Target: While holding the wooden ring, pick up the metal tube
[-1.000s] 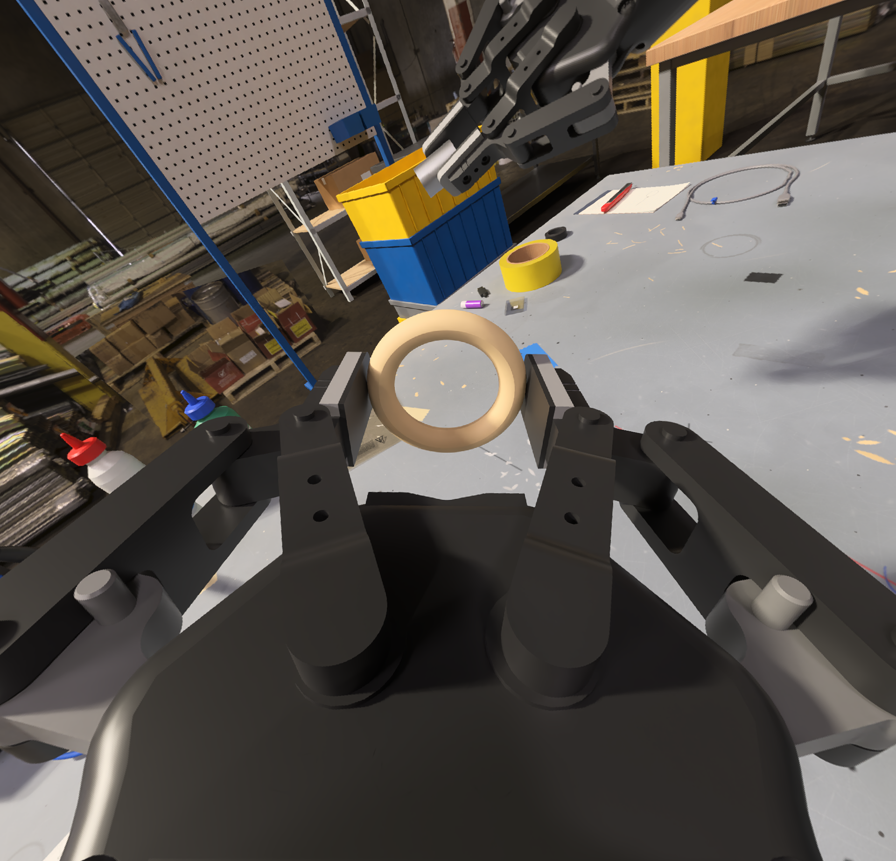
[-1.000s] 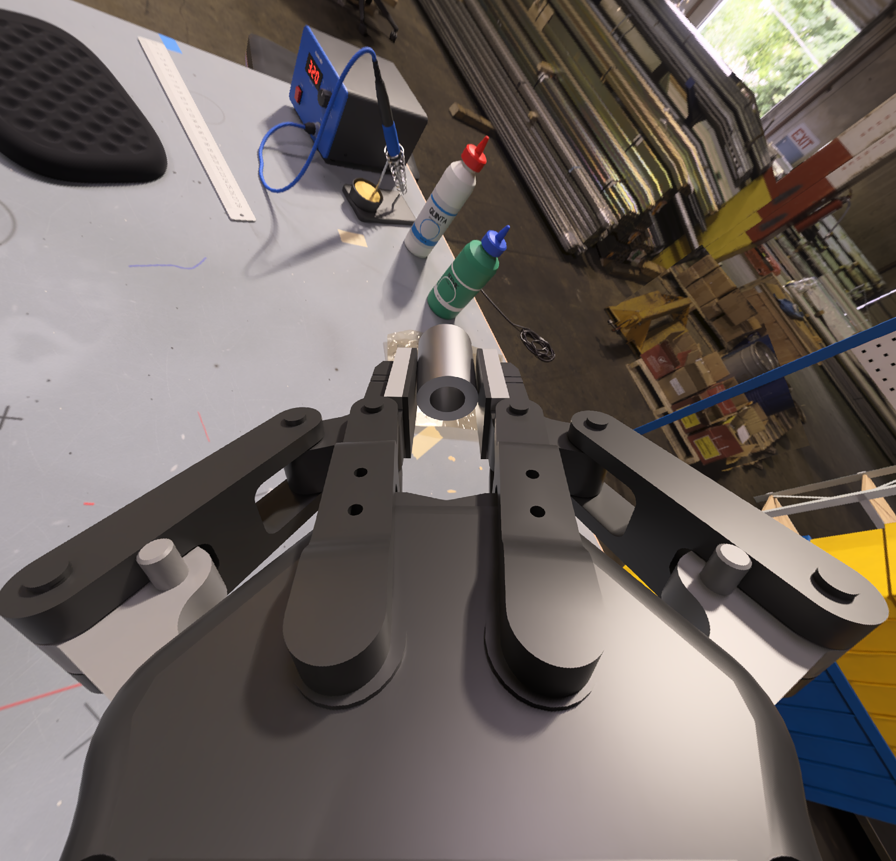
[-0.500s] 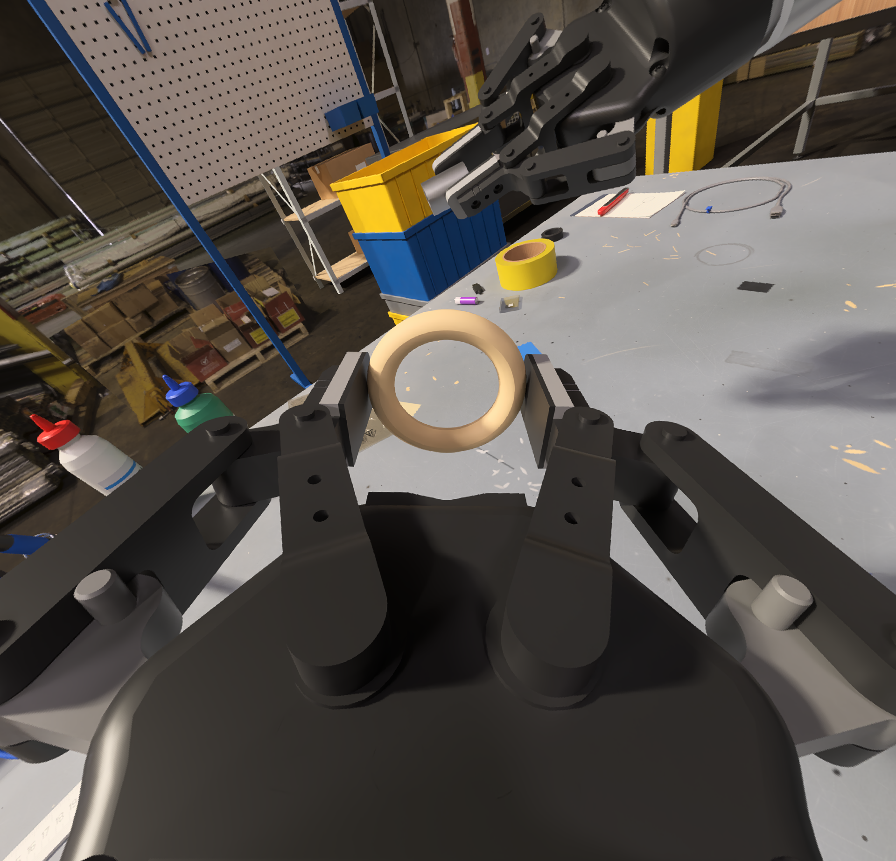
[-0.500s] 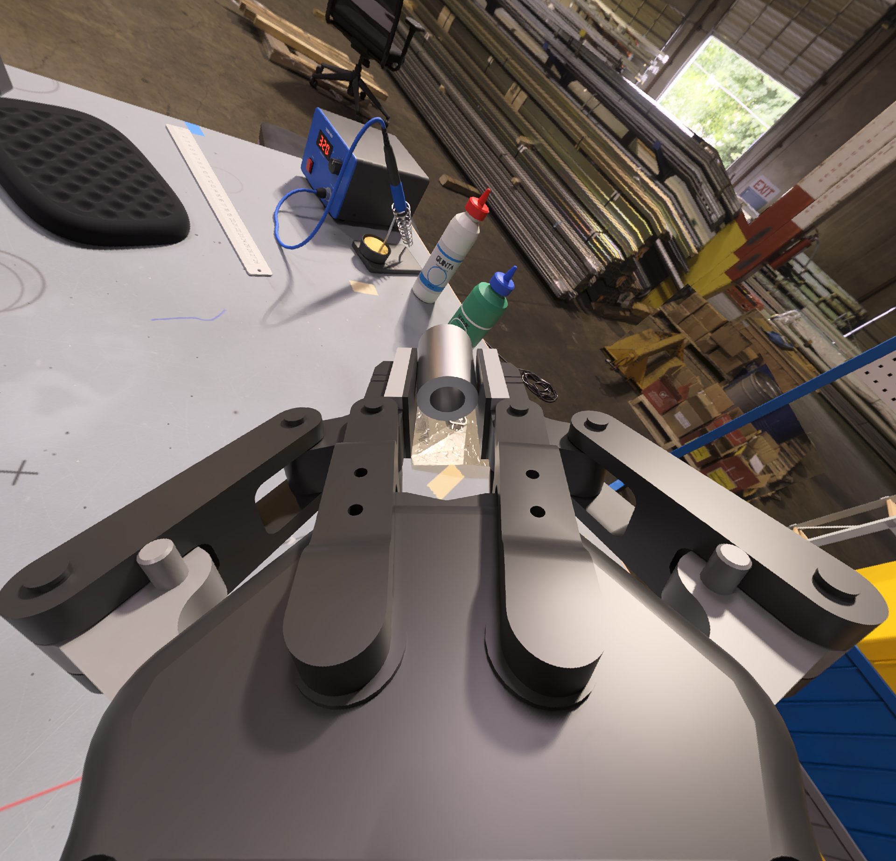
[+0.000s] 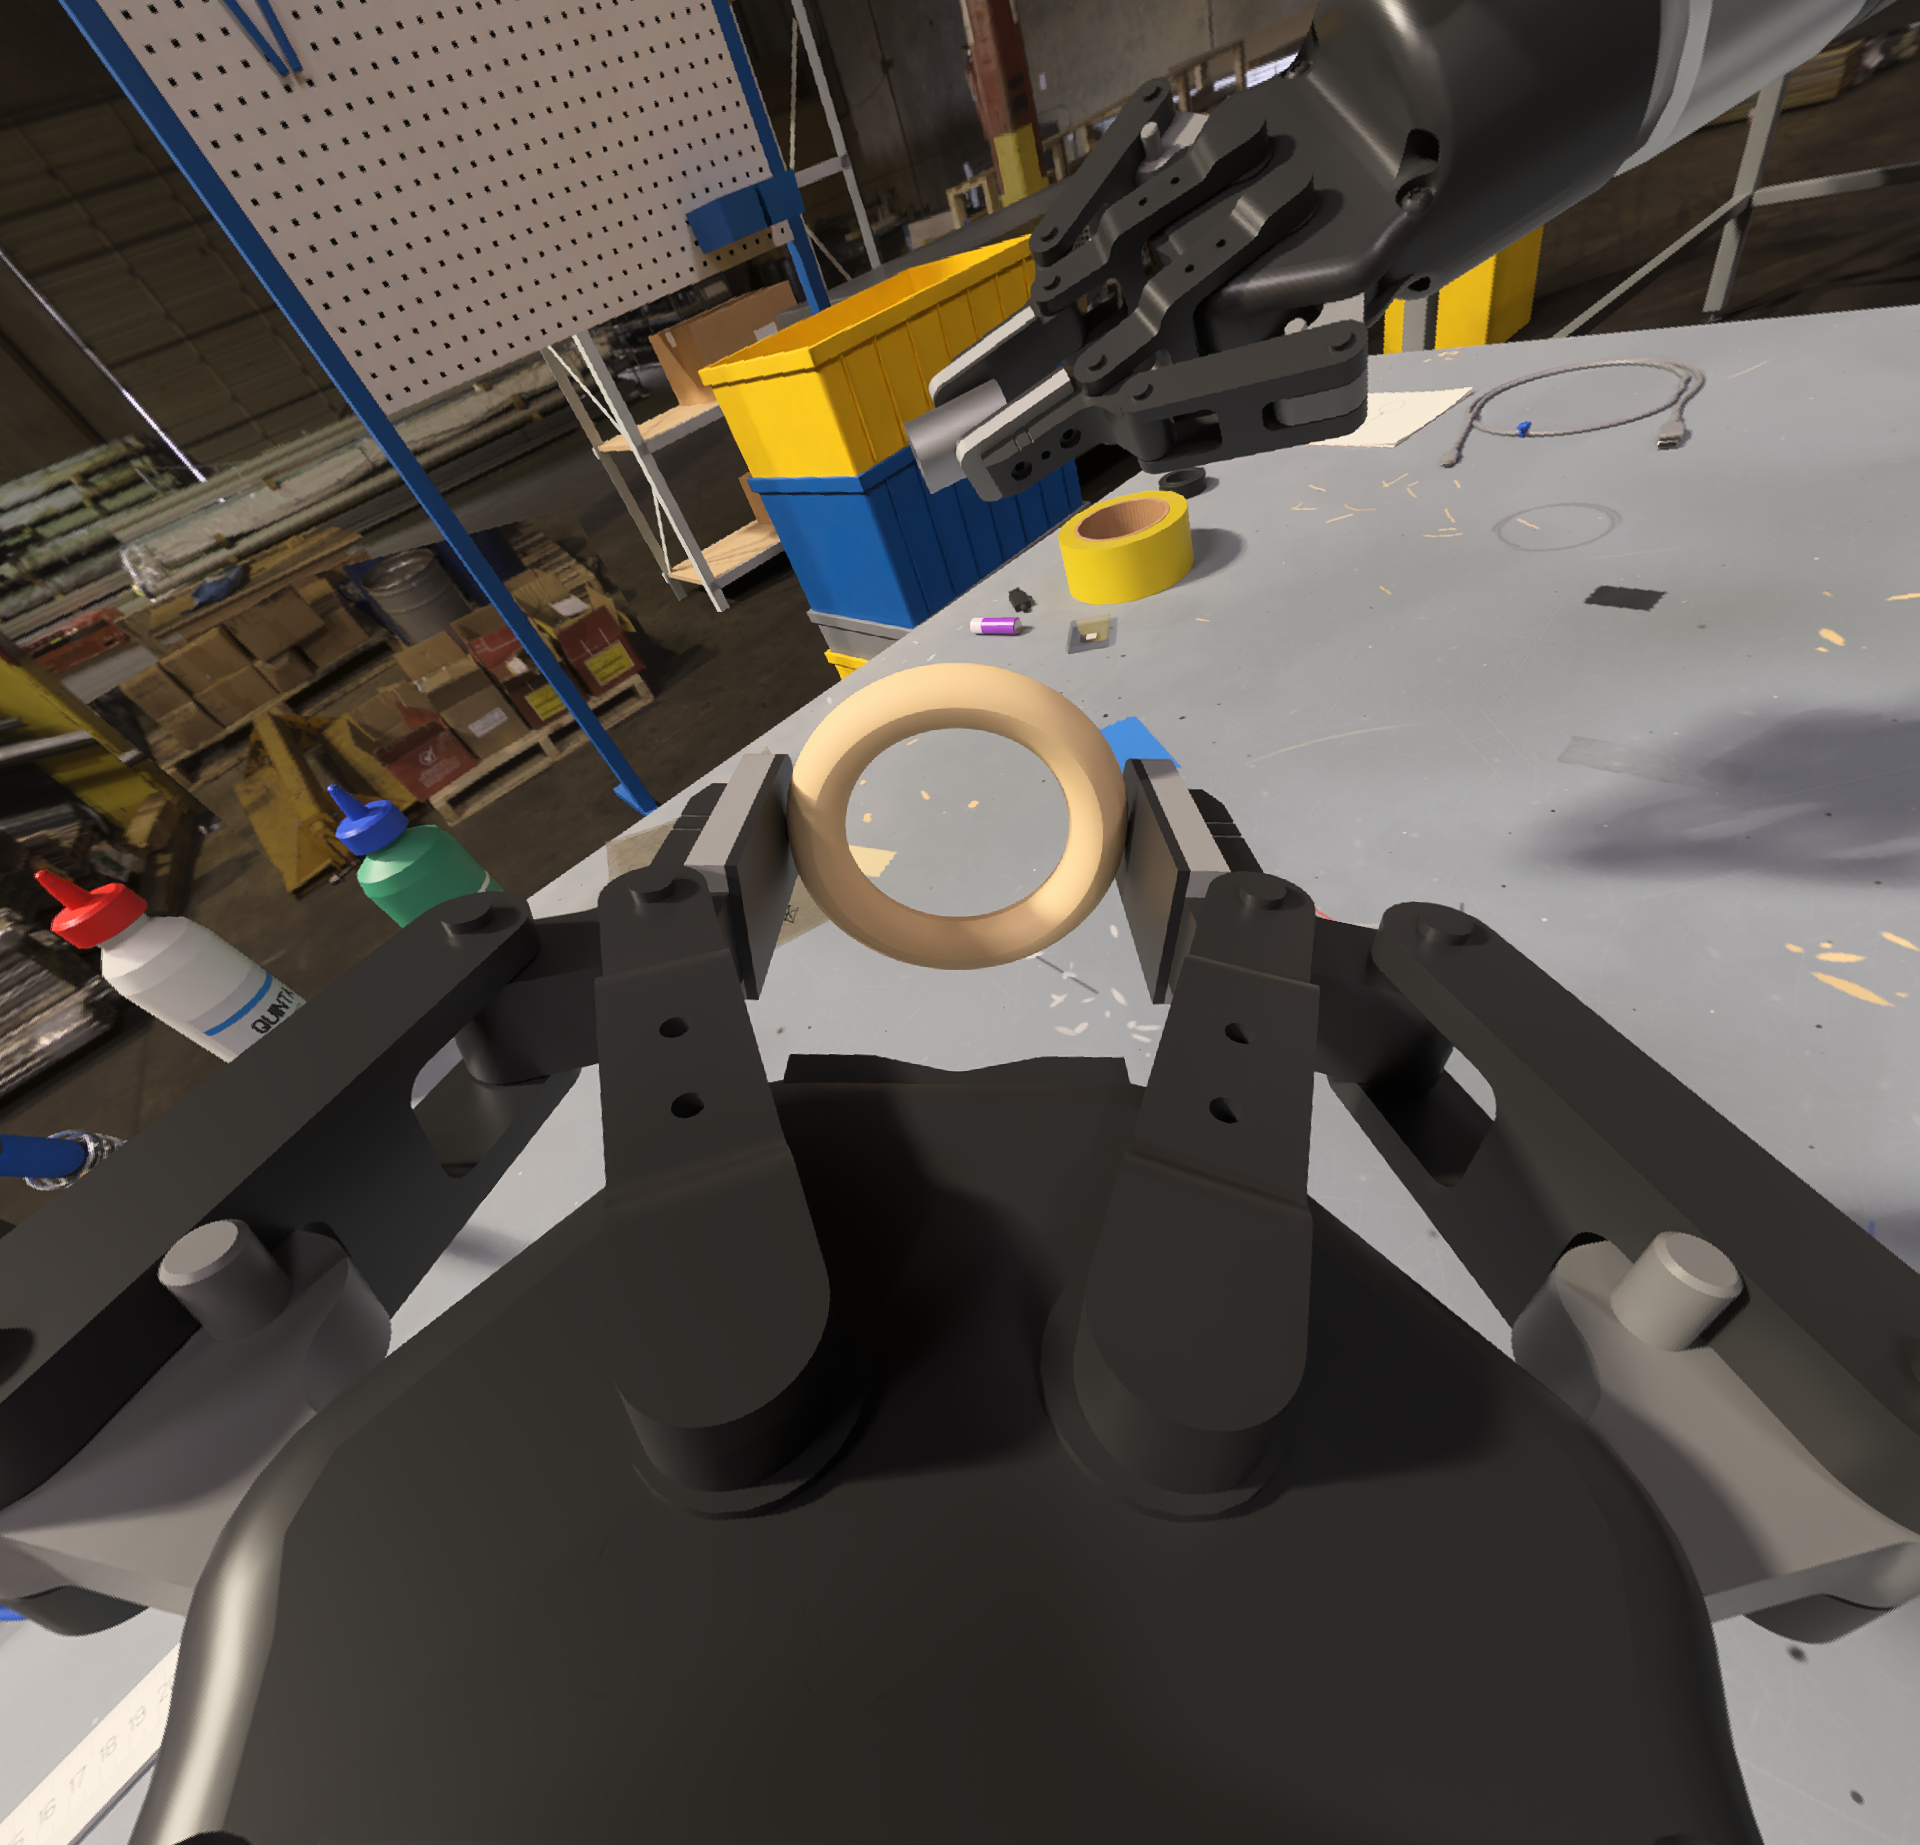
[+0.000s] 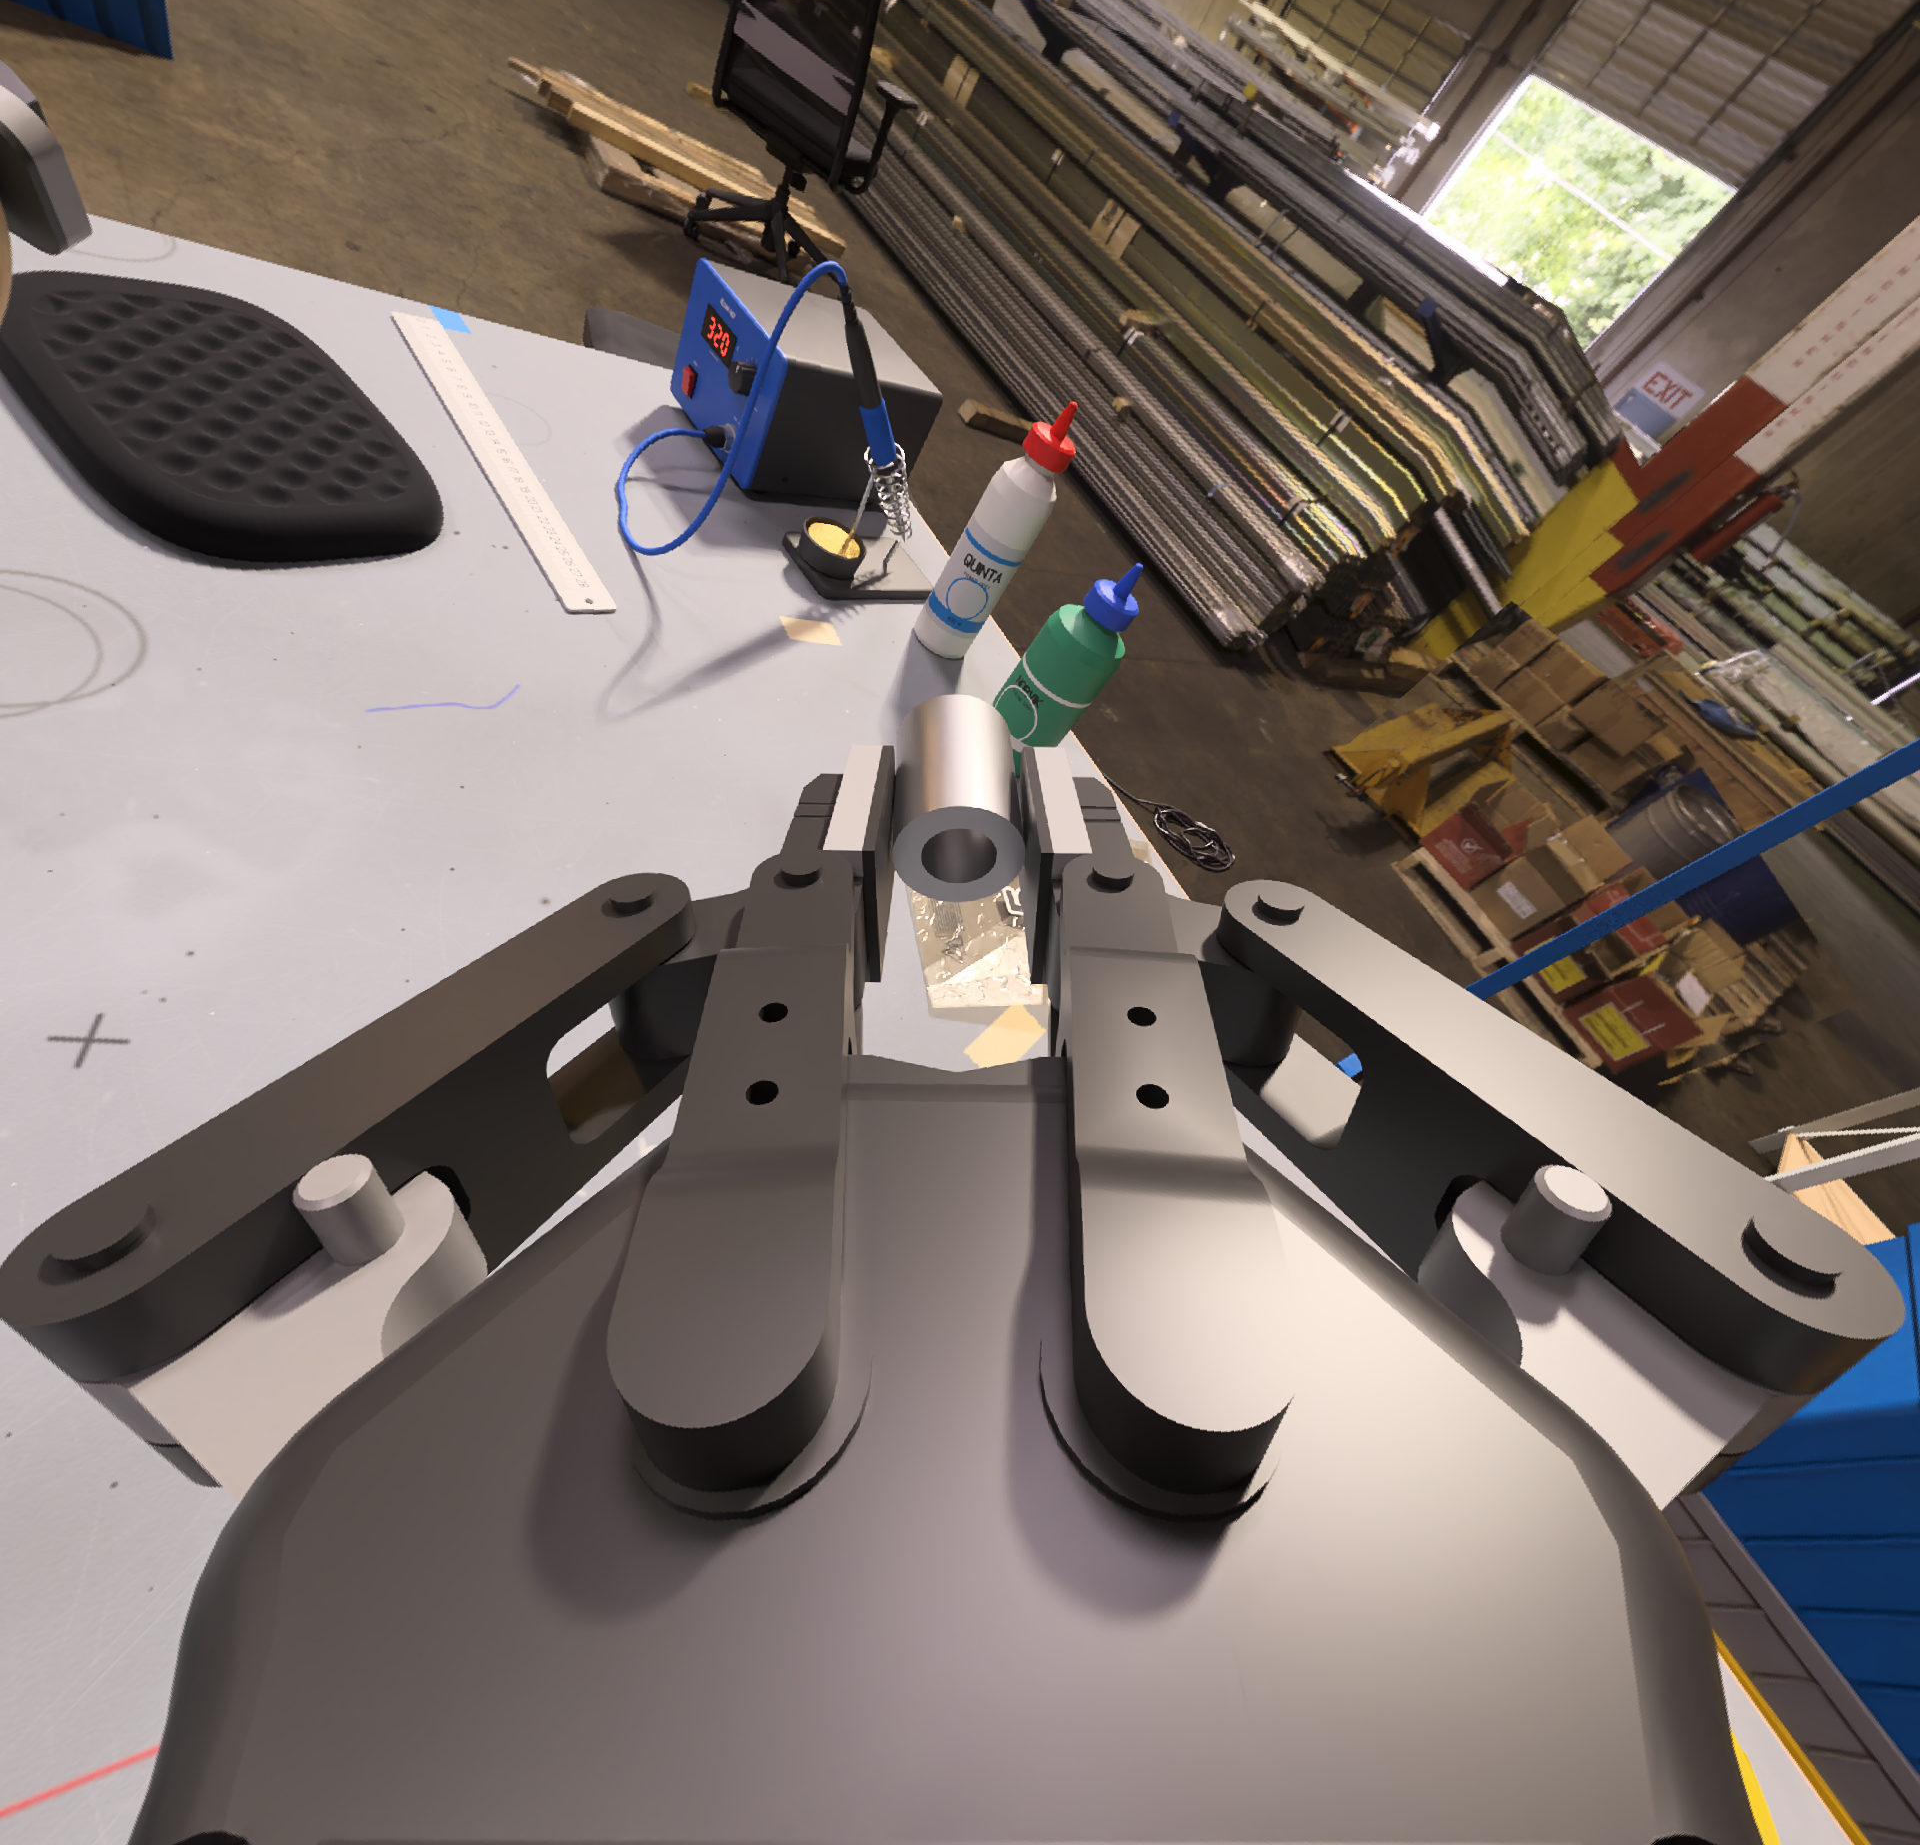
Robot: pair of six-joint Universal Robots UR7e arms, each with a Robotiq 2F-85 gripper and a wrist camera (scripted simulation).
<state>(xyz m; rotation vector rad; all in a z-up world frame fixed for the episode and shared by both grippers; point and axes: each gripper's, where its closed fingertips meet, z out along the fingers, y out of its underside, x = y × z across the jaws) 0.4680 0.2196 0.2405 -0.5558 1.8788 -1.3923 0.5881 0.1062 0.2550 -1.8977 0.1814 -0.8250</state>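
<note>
My left gripper (image 5: pixel 956 855) is shut on the wooden ring (image 5: pixel 1081 772), a pale tan ring held by its sides between the pads, above the grey table (image 5: pixel 1455 756). My right gripper (image 6: pixel 958 808) is shut on the metal tube (image 6: pixel 954 782), a short grey cylinder whose open end faces the camera, held in the air over the table's edge. In the left wrist view the right gripper (image 5: pixel 987 424) shows at the upper right with the tube's end (image 5: pixel 928 441) sticking out to the left.
A yellow tape roll (image 5: pixel 1125 546), a grey cable (image 5: pixel 1579 408) and a sheet of paper lie on the far table. Yellow and blue bins (image 5: pixel 883 445) stand beyond the edge. A green bottle (image 6: pixel 1070 668), white bottle (image 6: pixel 992 538), blue soldering station (image 6: pixel 769 382), ruler (image 6: pixel 499 455) and black mat (image 6: pixel 208 413) are near the right gripper.
The right gripper has come lower and tilted with the tube in it, showing more of the far table. In the left wrist view it has shifted right and turned more level. The left gripper still holds the ring.
</note>
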